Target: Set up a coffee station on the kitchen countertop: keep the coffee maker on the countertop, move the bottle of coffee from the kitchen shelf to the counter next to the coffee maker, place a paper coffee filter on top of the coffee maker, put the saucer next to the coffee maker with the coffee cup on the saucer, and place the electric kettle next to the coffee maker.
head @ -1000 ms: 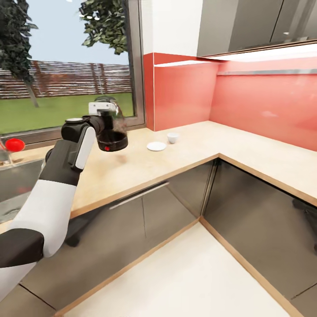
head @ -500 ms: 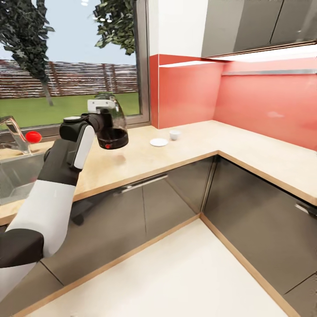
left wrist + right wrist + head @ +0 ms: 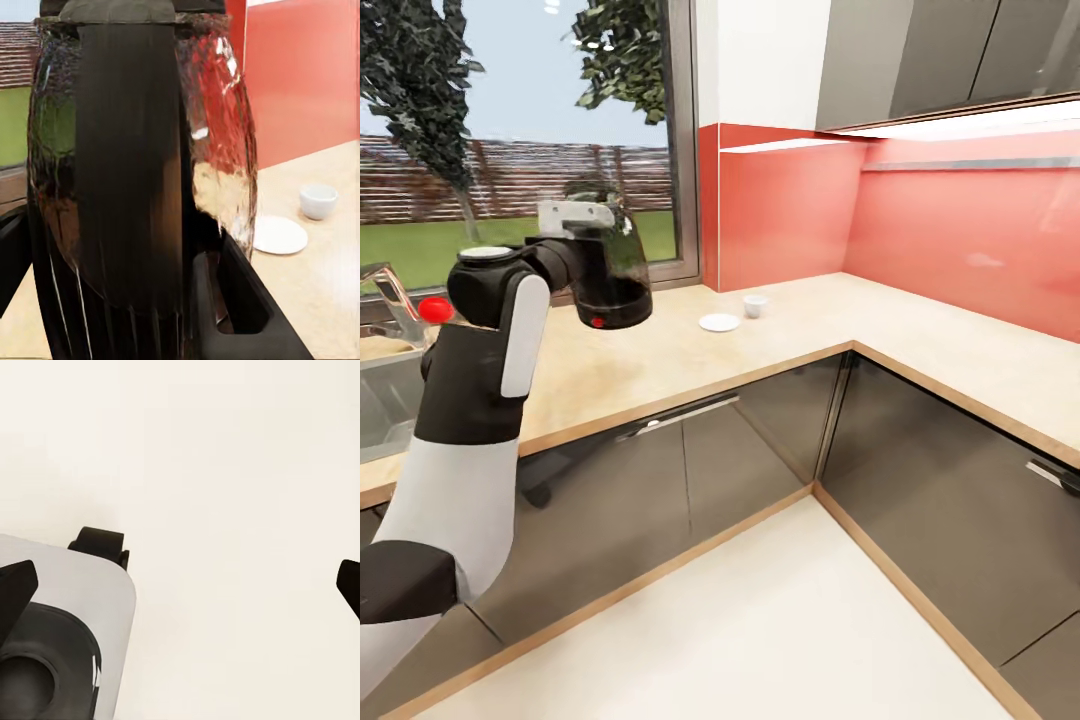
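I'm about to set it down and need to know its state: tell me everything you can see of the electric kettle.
The electric kettle is a clear glass jug, rounded and narrowing toward a dark lid, on a black base with a small red switch low on the front. Its broad black handle runs down its side. The left gripper holds it upright in the air above the kitchen countertop, by the window. It touches nothing else; the saucer and coffee cup sit apart on the counter.

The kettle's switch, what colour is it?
Red; the switch on the kettle base shows best in the head view.
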Robot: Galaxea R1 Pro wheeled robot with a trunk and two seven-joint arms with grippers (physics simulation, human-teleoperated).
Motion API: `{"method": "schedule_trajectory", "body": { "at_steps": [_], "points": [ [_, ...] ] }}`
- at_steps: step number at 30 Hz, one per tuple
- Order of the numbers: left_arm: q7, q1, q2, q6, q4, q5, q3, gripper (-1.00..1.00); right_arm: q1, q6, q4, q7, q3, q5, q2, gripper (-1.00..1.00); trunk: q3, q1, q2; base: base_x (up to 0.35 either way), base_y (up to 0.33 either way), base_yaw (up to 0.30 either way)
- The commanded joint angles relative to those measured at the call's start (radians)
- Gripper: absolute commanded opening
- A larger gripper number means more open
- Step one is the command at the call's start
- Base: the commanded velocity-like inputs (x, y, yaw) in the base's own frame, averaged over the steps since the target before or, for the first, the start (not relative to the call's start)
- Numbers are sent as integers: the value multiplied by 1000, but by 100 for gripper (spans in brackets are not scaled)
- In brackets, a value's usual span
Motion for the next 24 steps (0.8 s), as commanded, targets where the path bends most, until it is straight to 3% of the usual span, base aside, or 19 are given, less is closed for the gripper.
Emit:
{"method": "schedule_trajectory", "body": {
  "at_steps": [1,3,6,10,24],
  "points": [
    [11,6,1,10,-8,2,-2,-100,-1,-2,1,0,4,5,-1,100,-1,0,0,0,0,0],
    [11,14,0,14,-19,0,-3,-100,-1,-2,1,0,4,5,-1,100,-1,0,0,0,0,0],
    [42,46,-4,18,-34,-13,-43,-100,-1,-2,1,0,4,5,-2,100,-1,0,0,0,0,0],
    [127,56,-6,21,-42,-17,-100,-100,-1,-2,1,0,4,6,-2,100,-1,0,0,0,0,0],
    [166,59,-8,23,-47,-19,-125,-100,0,-2,0,0,4,7,-2,100,-1,0,0,0,0,0]
  ]
}}
